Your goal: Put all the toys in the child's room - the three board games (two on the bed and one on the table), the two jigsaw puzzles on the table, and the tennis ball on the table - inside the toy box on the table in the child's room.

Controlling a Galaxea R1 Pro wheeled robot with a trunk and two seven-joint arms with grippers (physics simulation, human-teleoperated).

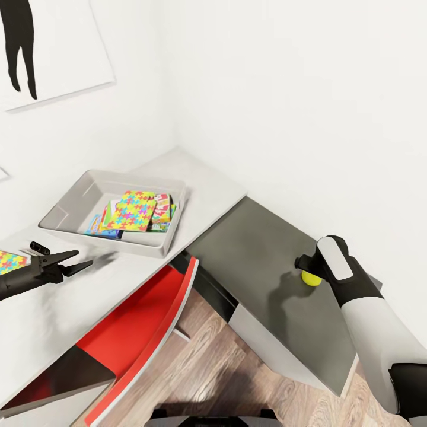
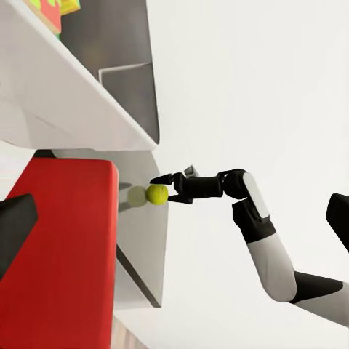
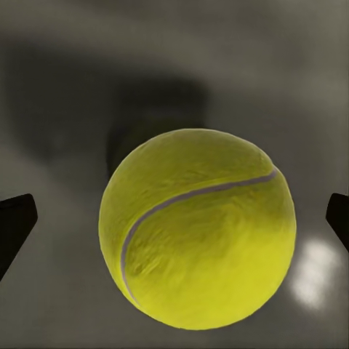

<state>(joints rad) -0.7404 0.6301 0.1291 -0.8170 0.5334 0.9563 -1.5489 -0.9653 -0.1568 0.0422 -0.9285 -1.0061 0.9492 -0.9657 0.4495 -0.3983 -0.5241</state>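
Observation:
The tennis ball (image 1: 311,278) lies on, or just above, the dark grey section of the table (image 1: 261,267); which of the two I cannot tell. My right gripper (image 1: 308,268) points down at it, open, one fingertip (image 3: 14,218) on each side and clear of the ball (image 3: 198,229). The left wrist view has the ball (image 2: 156,194) at that gripper's tip. The toy box (image 1: 71,204) stands on the pale top, holding a jigsaw puzzle (image 1: 133,210) laid over board games (image 1: 161,216). My left gripper (image 1: 76,262) hovers open over the pale top, nothing in it. Another jigsaw puzzle (image 1: 9,261) lies behind it.
A red chair (image 1: 142,320) stands tucked under the pale table top, between the two arms. White walls close in behind the table, with a black silhouette print (image 1: 35,47) at the upper left. Wood-plank floor (image 1: 237,379) runs below the dark section.

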